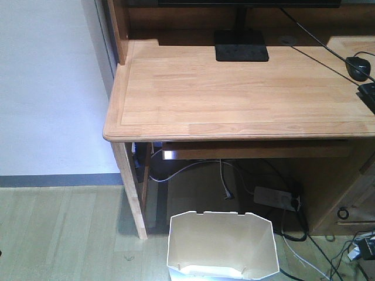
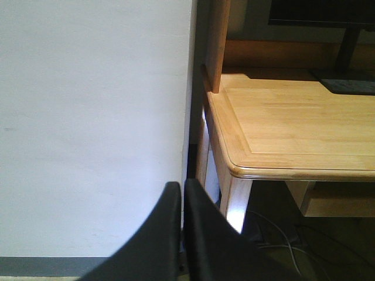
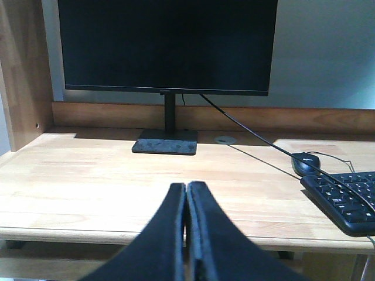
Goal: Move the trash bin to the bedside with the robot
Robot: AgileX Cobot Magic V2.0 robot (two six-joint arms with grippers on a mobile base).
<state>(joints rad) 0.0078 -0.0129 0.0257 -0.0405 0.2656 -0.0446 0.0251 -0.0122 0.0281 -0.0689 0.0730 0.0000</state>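
Note:
The white trash bin (image 1: 221, 244) stands on the floor in front of the desk, at the bottom of the front view, its angular notched rim facing up and its cream inside empty. My left gripper (image 2: 182, 186) is shut with nothing in it, held in the air facing the white wall beside the desk corner. My right gripper (image 3: 186, 186) is shut and empty too, hovering before the desk's front edge. Neither gripper shows in the front view. The bedside is out of view.
A light wooden desk (image 1: 234, 88) carries a monitor (image 3: 167, 44) on a black stand (image 1: 241, 45), a mouse (image 3: 306, 163) and a keyboard (image 3: 345, 199). Under it lie a power strip (image 1: 276, 198) and loose cables. A white wall (image 2: 94, 117) stands left.

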